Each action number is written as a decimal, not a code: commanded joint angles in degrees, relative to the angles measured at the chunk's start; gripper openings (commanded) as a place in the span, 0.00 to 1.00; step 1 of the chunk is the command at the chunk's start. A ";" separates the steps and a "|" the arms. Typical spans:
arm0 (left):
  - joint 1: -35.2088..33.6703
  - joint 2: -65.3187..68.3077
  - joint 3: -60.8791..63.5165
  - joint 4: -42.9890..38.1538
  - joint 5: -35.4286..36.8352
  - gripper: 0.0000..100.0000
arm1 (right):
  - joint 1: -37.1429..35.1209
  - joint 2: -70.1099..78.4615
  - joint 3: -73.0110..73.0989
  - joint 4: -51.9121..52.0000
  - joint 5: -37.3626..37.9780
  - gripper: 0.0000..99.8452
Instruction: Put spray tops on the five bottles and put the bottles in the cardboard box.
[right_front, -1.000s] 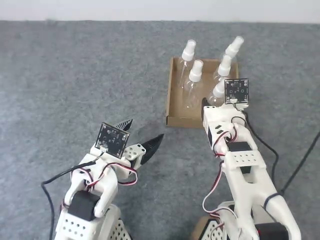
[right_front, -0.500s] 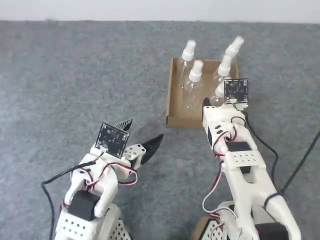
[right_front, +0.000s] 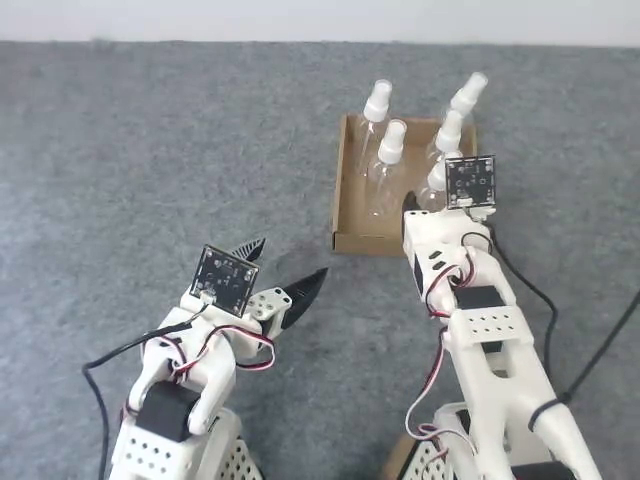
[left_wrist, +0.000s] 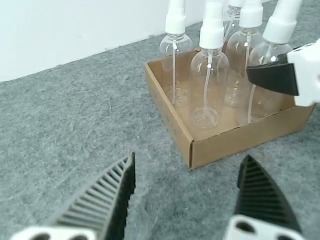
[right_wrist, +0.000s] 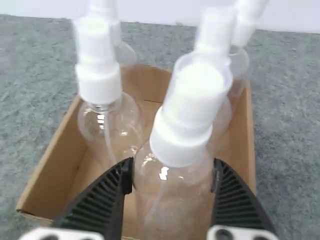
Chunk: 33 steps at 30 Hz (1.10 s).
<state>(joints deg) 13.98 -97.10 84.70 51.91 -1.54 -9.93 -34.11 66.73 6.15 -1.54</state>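
— Where are the bottles (left_wrist: 209, 85)?
— Five of them, spray tops (left_wrist: 212, 31) on, are in the box (right_front: 368, 243) on the grey desk (right_front: 150, 150).
— And the arms?
— The right arm (right_front: 470, 300) is over the box's near corner, the right jaws part open around the nearest bottle (right_wrist: 172, 185). Whether that bottle rests on the box floor cannot be told. The left arm (right_front: 215, 350) hangs over the desk, well apart from the box, the left jaws spread wide, holding nothing.
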 joint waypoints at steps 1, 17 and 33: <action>0.00 -0.62 -0.22 -1.58 -0.62 0.30 | -0.57 -2.95 -0.53 0.13 0.97 0.16; 0.00 -0.62 -0.22 -1.49 -0.62 0.30 | -0.57 -2.86 -0.44 2.07 1.23 0.20; 0.00 -0.62 -0.22 -1.49 -0.62 0.30 | -0.57 -3.47 -0.53 2.59 1.23 0.30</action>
<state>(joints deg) 13.98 -97.10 84.70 51.91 -1.54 -10.11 -34.20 66.73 8.35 -1.19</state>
